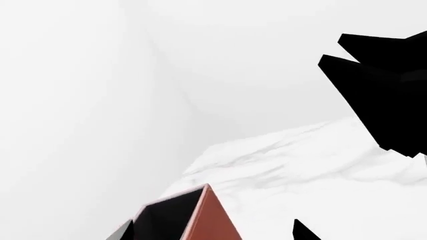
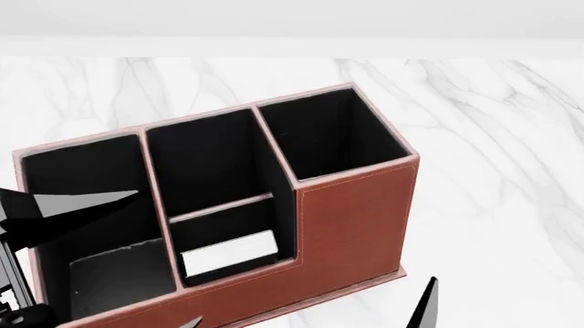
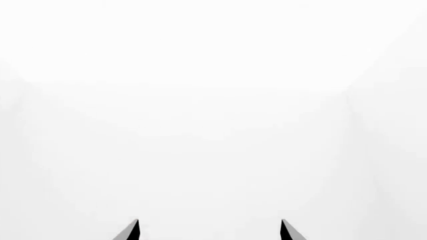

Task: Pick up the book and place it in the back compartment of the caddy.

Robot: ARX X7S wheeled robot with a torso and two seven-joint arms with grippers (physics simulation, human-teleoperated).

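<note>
The book (image 2: 228,254) lies in the caddy's (image 2: 351,219) small shallow front-middle cell — white page block up. Right gripper (image 3: 208,231) faces blank white, jaws apart and empty. Left gripper (image 2: 64,205) hangs over the caddy's left cell — jaw state unclear. All on a marble surface (image 2: 493,137).

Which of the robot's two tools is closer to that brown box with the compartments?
The left. The left tool hangs over the caddy at its left end cell; the right tool shows only a fingertip, off the caddy's front right corner.
</note>
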